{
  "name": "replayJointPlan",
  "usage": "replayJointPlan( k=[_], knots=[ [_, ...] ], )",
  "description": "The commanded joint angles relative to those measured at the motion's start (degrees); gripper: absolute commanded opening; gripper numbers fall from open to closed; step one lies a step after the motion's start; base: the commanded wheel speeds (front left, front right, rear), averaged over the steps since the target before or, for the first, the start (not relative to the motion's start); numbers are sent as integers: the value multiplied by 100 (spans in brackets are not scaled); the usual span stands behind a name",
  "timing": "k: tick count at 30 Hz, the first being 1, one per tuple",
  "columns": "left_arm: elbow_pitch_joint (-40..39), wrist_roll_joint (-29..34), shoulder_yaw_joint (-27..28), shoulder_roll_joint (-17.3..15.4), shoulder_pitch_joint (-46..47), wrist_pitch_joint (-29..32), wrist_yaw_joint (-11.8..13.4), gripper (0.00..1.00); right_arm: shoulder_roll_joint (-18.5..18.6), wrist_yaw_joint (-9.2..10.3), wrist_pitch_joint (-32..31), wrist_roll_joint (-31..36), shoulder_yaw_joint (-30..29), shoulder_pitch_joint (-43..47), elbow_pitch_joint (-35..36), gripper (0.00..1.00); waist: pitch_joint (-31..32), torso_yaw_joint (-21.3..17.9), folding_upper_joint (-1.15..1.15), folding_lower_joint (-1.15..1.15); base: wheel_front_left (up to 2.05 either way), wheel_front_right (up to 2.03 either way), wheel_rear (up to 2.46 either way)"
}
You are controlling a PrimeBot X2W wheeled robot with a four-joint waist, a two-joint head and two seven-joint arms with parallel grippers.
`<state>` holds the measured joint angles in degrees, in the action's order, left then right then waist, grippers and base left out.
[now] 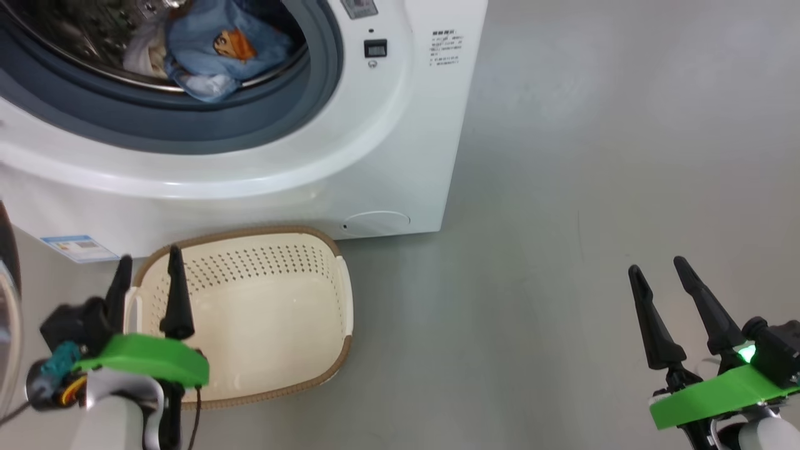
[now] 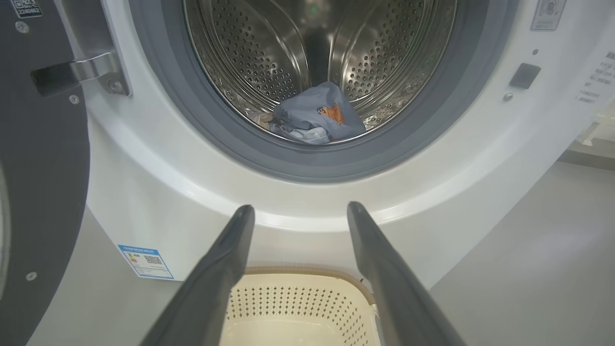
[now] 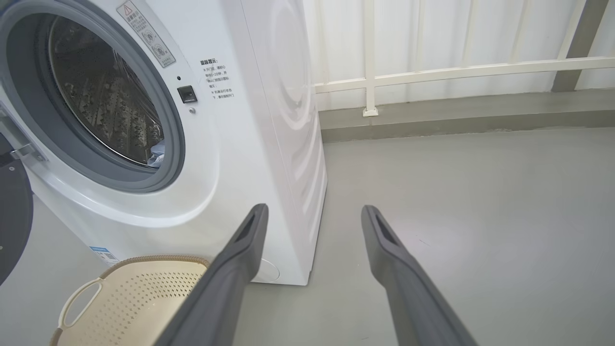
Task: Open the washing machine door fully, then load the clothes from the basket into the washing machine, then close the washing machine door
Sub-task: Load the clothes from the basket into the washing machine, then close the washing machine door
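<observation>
step judged: close door | clothes [image 1: 219,44] lay in drum [image 2: 269,48], basket [image 1: 250,230] empty | door [image 2: 43,168] stood swung open, left of left gripper [image 1: 150,255] and near it; right gripper [image 1: 657,264] well apart | both grippers' fingers spread apart, holding nothing

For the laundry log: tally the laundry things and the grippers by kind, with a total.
Washing machine: 1
Washing machine door: 1
Basket: 1
Garments: 2 (blue garment, pale garment)
Grippers: 2 (left gripper, right gripper)
Total: 7
</observation>
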<state>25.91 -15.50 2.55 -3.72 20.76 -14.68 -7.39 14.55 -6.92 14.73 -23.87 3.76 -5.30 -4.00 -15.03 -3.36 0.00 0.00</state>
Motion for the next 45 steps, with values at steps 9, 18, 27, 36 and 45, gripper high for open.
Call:
replayJointPlan(
  k=[9, 18, 27, 36, 45],
  knots=[
    [-585, -102, 262, -82, -797, -32, -10, 100, 149, -57, 27, -30, 9, 419, 91, 100, 490, 81, 0, 0, 0, 0, 0],
    [-1139, -109, 331, -13, -1630, -32, -10, 100, 139, -57, 27, -19, -183, 841, 125, 100, 846, 79, 0, 0, 0, 0, 0],
    [-1423, -175, 380, 38, -1944, -32, -10, 100, 127, -57, 27, -7, -229, 973, 156, 100, 916, 123, 0, 0, 0, 0, 0],
    [-1492, -124, 418, 53, -1923, -32, -10, 100, 103, -57, 27, -2, -208, 928, 144, 100, 901, 115, 0, 0, 0, 0, 0],
    [-1526, -118, 398, 63, -1914, -32, -10, 100, 68, -57, 27, 13, -193, 920, 137, 100, 916, 135, 0, 0, 0, 0, 0]
  ],
)
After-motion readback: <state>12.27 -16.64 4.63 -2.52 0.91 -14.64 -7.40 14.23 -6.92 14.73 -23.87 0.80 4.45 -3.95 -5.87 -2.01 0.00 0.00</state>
